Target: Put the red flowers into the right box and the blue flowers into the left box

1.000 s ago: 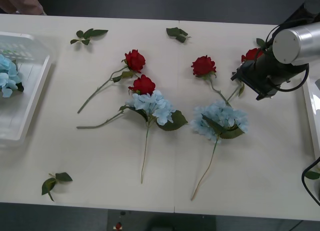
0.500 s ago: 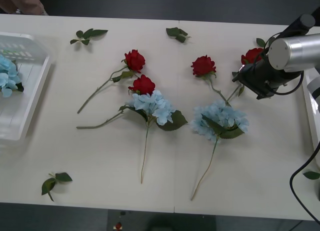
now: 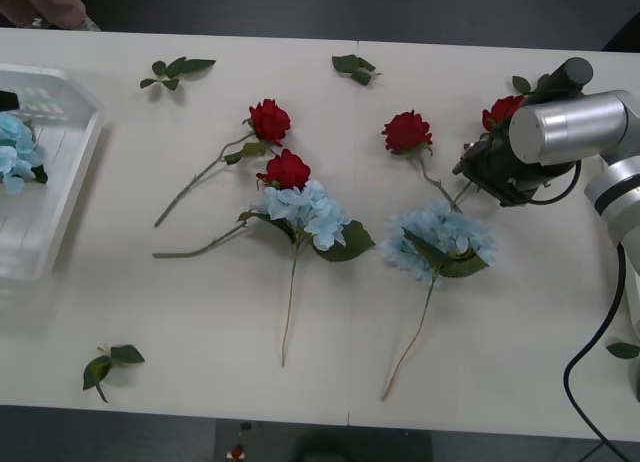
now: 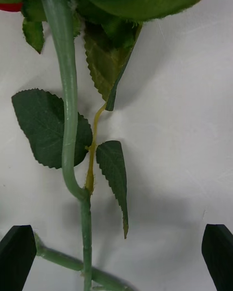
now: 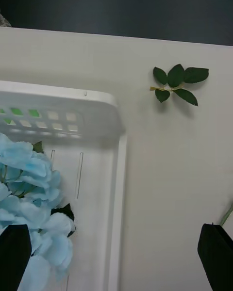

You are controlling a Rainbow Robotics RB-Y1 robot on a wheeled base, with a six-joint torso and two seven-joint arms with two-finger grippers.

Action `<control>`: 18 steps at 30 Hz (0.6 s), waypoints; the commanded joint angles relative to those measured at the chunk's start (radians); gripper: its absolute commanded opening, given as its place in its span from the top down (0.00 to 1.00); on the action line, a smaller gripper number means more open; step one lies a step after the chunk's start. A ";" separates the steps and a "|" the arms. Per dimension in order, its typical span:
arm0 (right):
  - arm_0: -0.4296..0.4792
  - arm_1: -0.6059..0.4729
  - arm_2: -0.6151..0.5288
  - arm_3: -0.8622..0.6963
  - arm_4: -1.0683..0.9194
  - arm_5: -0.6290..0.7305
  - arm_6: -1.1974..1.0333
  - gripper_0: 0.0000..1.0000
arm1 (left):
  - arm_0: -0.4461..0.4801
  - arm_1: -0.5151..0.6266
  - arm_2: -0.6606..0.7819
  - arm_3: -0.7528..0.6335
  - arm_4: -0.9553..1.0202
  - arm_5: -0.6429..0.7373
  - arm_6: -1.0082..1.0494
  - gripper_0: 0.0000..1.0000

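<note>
A: White plastic, slotted at the far wall — that is the left box (image 3: 60,172), sitting at the left edge of the desk (image 3: 200,312). What does it hold?

B: One blue flower head (image 5: 29,194) lies inside it, pale petals against the ribbed bottom, with a dark leaf tucked beside it. The rest of the tray floor is bare.

A: And the other blue flowers?

B: Two blue flowers are out on the desk: one cluster (image 3: 305,214) near the middle, another (image 3: 440,237) to its right, both with stems running toward the near edge.

A: The red flowers?

B: Four roses, all on the desk. Two (image 3: 269,119) (image 3: 287,169) lie left of centre, one (image 3: 407,132) right of centre, and the fourth (image 3: 502,110) is far right, partly behind the right arm. I can't make out the right box.

A: The claws?

B: The right claw (image 4: 116,257) is spread wide, low over the far-right rose's stem (image 4: 68,102), its black fingers (image 4: 17,257) on either side and not touching it. The left claw (image 5: 116,262) is also spread, poised above the left box's corner, holding nothing.

A: Anything loose?

B: Green leaf sprigs (image 3: 175,70) are scattered along the far and near edges.
</note>
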 commanded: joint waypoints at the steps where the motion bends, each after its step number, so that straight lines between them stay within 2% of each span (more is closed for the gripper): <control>1: -0.032 0.009 0.000 0.006 0.020 -0.021 0.043 0.00 | -0.091 -0.014 -0.083 0.008 -0.082 -0.050 0.104 0.00; 8: -0.032 0.018 0.000 0.006 0.048 -0.021 0.037 0.00 | -0.223 -0.059 -0.247 0.098 -0.143 -0.117 0.119 0.00; 9: -0.032 0.019 0.002 0.008 0.051 -0.021 0.037 0.18 | -0.246 -0.071 -0.273 0.118 -0.148 -0.137 0.116 0.00; 11: -0.032 0.022 0.005 0.011 0.059 -0.021 0.037 0.64 | -0.287 -0.088 -0.327 0.160 -0.156 -0.171 0.116 0.00; 13: -0.032 0.026 0.006 0.012 0.063 -0.021 0.037 0.78 | -0.319 -0.102 -0.367 0.189 -0.162 -0.191 0.116 0.00; 18: -0.032 0.027 0.032 0.012 0.073 -0.038 0.031 1.00 | -0.405 -0.142 -0.468 0.256 -0.176 -0.208 0.119 0.00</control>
